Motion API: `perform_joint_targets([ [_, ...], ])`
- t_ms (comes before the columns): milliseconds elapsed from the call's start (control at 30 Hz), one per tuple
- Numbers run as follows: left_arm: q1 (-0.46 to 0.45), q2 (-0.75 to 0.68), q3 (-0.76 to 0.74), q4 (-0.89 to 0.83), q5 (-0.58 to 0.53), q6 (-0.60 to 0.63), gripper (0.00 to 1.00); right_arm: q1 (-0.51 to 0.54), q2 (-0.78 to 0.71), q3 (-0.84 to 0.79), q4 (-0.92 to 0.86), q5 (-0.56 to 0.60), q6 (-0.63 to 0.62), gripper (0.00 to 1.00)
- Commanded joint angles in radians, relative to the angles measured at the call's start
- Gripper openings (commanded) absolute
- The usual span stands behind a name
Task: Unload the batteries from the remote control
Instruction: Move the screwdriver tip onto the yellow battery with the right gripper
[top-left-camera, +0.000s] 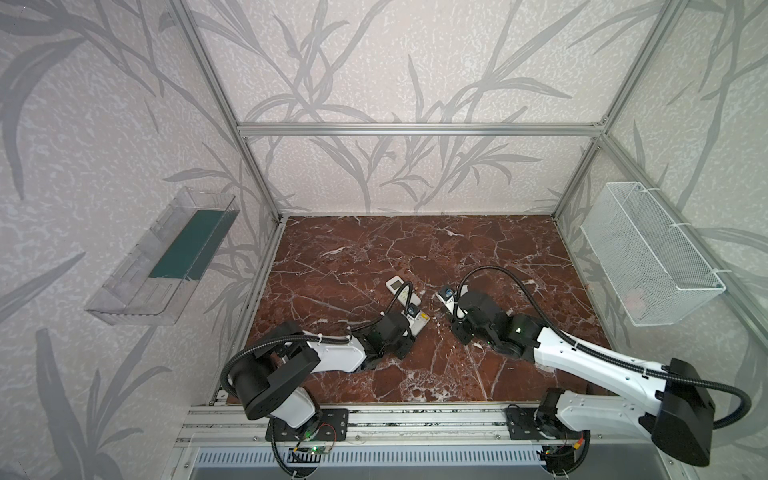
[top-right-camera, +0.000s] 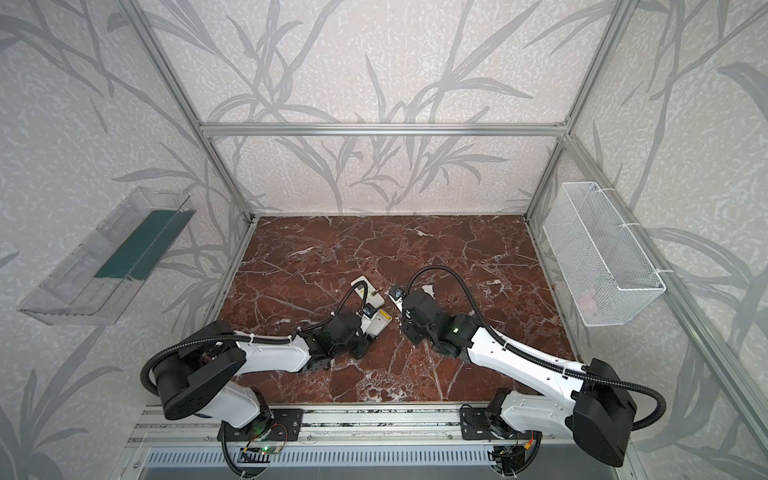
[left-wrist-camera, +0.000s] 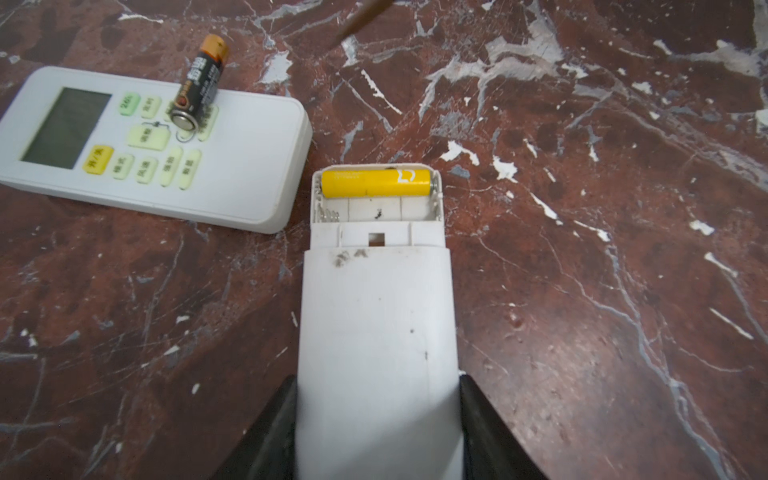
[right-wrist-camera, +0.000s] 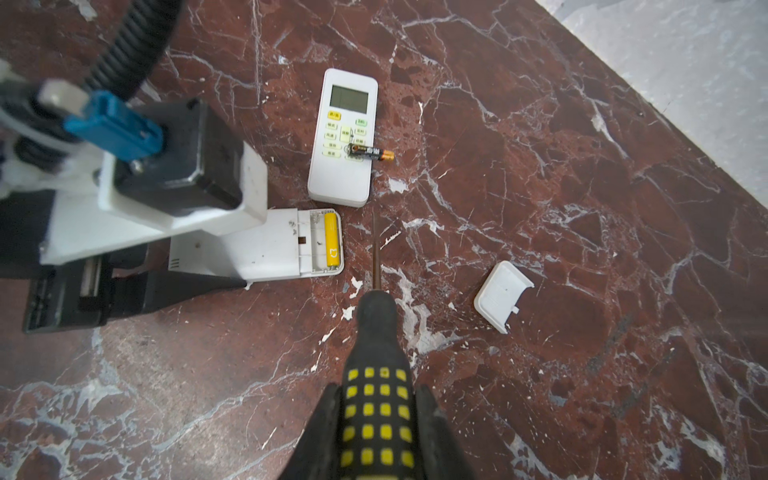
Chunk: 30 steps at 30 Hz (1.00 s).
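Note:
My left gripper (left-wrist-camera: 378, 382) is shut on a white remote control (left-wrist-camera: 376, 316) that lies back up on the marble. Its battery compartment is uncovered. One yellow battery (left-wrist-camera: 376, 183) sits in the far slot; the near slot is empty. My right gripper (right-wrist-camera: 378, 390) is shut on the black-and-yellow handle of a screwdriver (right-wrist-camera: 376, 399). The screwdriver's tip hangs just off the remote's (right-wrist-camera: 266, 249) open end, clear of the yellow battery (right-wrist-camera: 331, 239). A black-and-orange battery (left-wrist-camera: 201, 79) lies across the keys of a second remote (left-wrist-camera: 245, 166), which is face up.
A small white cover (right-wrist-camera: 500, 295) lies on the marble to the right of the screwdriver. A clear plastic bin (top-left-camera: 166, 257) hangs on the left wall and a white wire basket (top-left-camera: 648, 257) on the right wall.

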Motion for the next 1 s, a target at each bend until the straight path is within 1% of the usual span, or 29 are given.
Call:
perform_joint_targets([
  [0,-0.029,0.056,-0.046,-0.12,0.096,0.01,0.36,-0.013,0.014,0.045,0.069,-0.025,0.009,0.0],
  [167,-0.029,0.049,-0.057,-0.11,0.091,0.003,0.36,-0.036,0.045,0.065,0.098,-0.067,0.012,0.0],
  [300,-0.029,0.044,-0.059,-0.105,0.09,0.004,0.36,-0.038,0.055,0.081,0.052,-0.073,0.02,0.0],
  [467,-0.029,0.045,-0.059,-0.105,0.089,0.004,0.36,-0.037,-0.024,0.032,-0.027,-0.069,0.067,0.0],
  [567,-0.029,0.043,-0.061,-0.106,0.087,0.002,0.36,-0.035,-0.07,0.006,-0.086,-0.098,0.073,0.0],
  [733,-0.029,0.044,-0.05,-0.115,0.087,0.0,0.36,-0.004,-0.092,-0.008,-0.15,-0.093,0.102,0.0],
  [967,-0.029,0.032,-0.038,-0.138,0.096,0.007,0.37,0.054,-0.059,-0.011,-0.135,-0.105,0.164,0.0],
])
